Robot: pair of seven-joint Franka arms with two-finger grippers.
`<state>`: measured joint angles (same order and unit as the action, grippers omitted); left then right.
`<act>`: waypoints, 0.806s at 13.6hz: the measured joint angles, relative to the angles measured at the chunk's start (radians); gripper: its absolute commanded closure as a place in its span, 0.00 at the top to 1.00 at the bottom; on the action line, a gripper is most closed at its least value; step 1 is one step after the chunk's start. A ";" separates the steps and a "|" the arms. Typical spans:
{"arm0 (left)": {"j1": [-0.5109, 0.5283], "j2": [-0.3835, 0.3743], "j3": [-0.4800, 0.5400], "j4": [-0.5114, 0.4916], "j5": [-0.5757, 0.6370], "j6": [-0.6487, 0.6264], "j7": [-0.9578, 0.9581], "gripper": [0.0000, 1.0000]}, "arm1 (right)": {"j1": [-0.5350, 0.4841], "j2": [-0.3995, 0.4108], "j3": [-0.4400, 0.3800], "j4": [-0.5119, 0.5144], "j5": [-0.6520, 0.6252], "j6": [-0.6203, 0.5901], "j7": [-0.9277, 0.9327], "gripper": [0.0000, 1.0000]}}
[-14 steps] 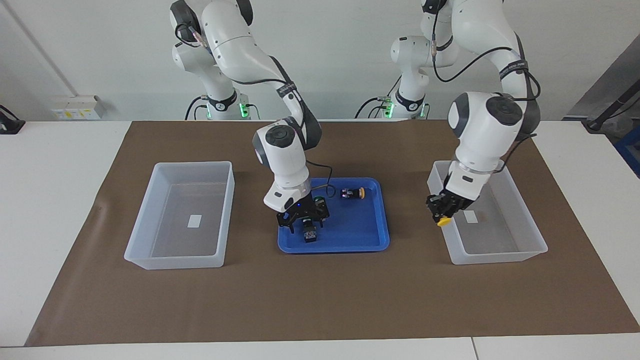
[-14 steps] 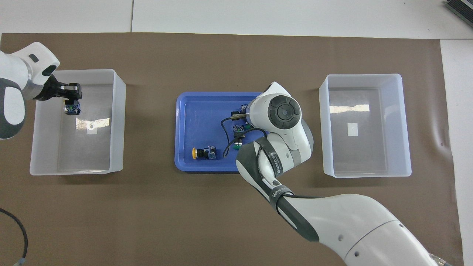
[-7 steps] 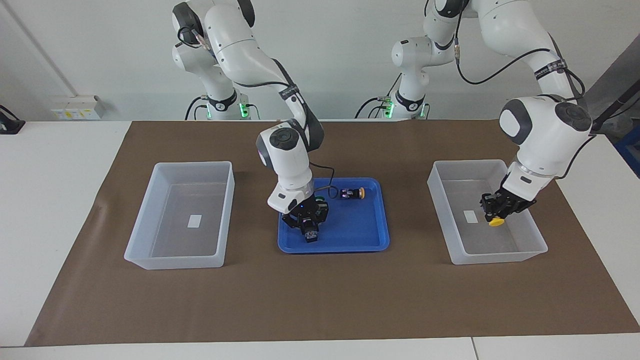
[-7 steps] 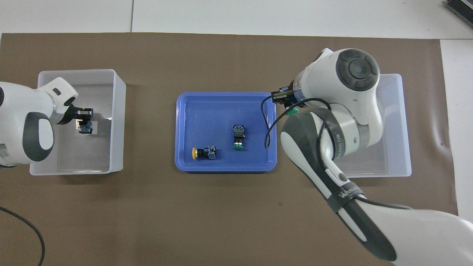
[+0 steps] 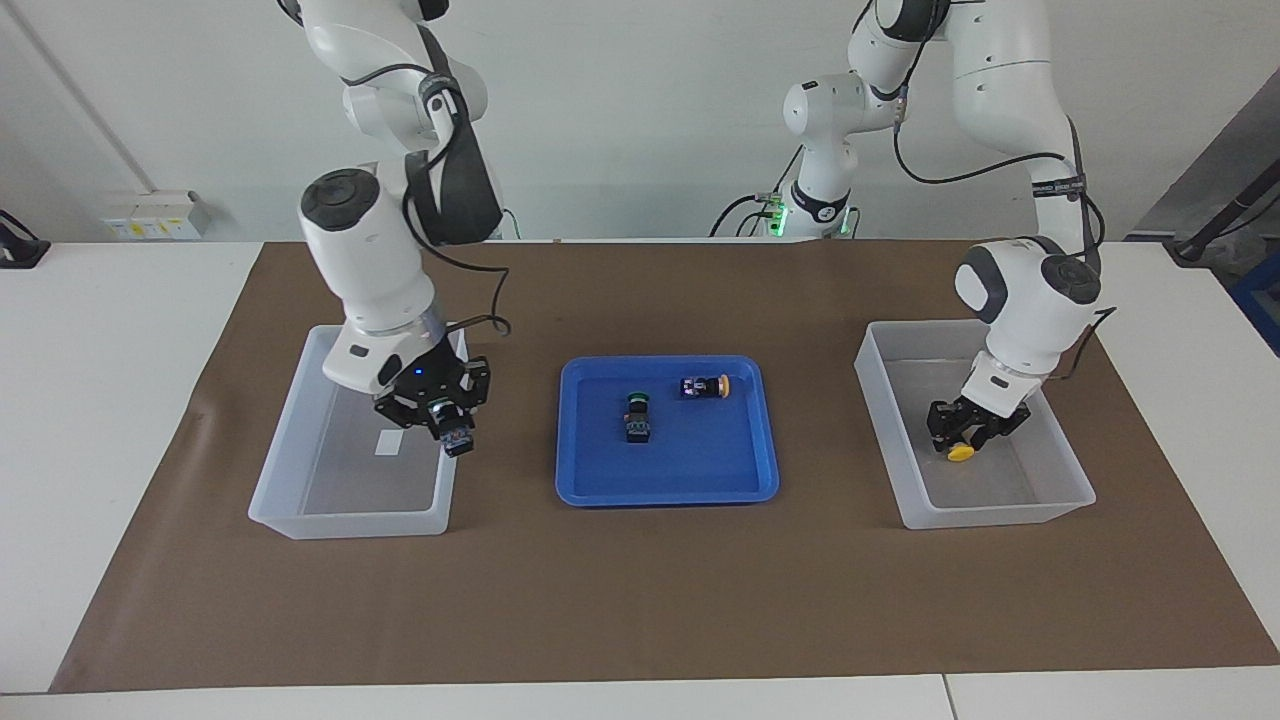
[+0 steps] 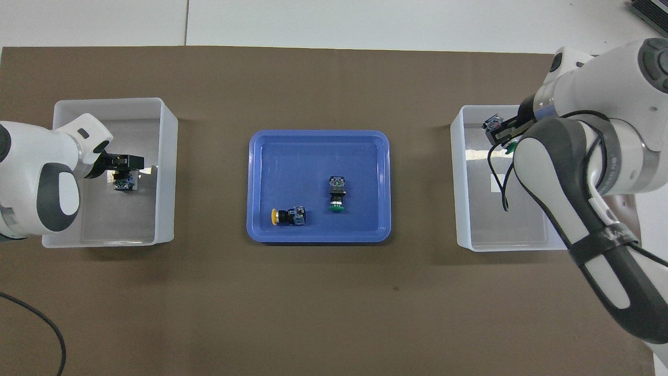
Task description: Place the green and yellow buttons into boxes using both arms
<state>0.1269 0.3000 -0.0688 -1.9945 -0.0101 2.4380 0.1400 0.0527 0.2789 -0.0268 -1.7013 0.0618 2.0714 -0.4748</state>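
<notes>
The brown mat (image 5: pixel 640 600) covers most of the table. Both arms are at work, the right arm (image 5: pixel 370 250) reaching over the clear box at its own end (image 5: pixel 345 525) and the left arm (image 5: pixel 1030 290) reaching down into the clear box at the left arm's end (image 5: pixel 1000 515). The blue tray (image 5: pixel 665 495) lies between the two boxes.

The right gripper (image 5: pixel 445 415) hangs above its box, near the wall toward the tray, its jaws pinching the carried green button (image 5: pixel 455 437). The left gripper (image 5: pixel 962 438) is low inside its box, with the first yellow button (image 5: pixel 961 453) right at its tip. Whether that button is gripped or already let go cannot be told.

In the tray, the second green button (image 5: pixel 637 418) lies farther from the robots than the second yellow button (image 5: pixel 705 386), the two close together.

This looks like the drop-off step for the first pair. Next, the right gripper should lower and release. Both arms should then return to the tray for the remaining two.
</notes>
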 measured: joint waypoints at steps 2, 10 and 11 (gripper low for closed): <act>-0.005 -0.002 -0.008 0.138 -0.001 -0.181 -0.001 1.00 | -0.050 -0.005 0.000 -0.093 0.000 0.105 -0.042 0.00; -0.302 -0.010 -0.026 0.315 -0.009 -0.399 -0.663 1.00 | -0.078 0.008 0.002 -0.290 0.001 0.367 0.009 1.00; -0.342 -0.015 -0.026 0.286 -0.009 -0.389 -0.791 1.00 | -0.078 0.008 0.002 -0.289 0.001 0.367 0.012 1.00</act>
<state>-0.2154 0.2853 -0.0953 -1.7082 -0.0192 2.0494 -0.6513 -0.0253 0.2867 -0.0248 -1.9900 0.0624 2.4384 -0.4630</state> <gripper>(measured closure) 0.000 0.278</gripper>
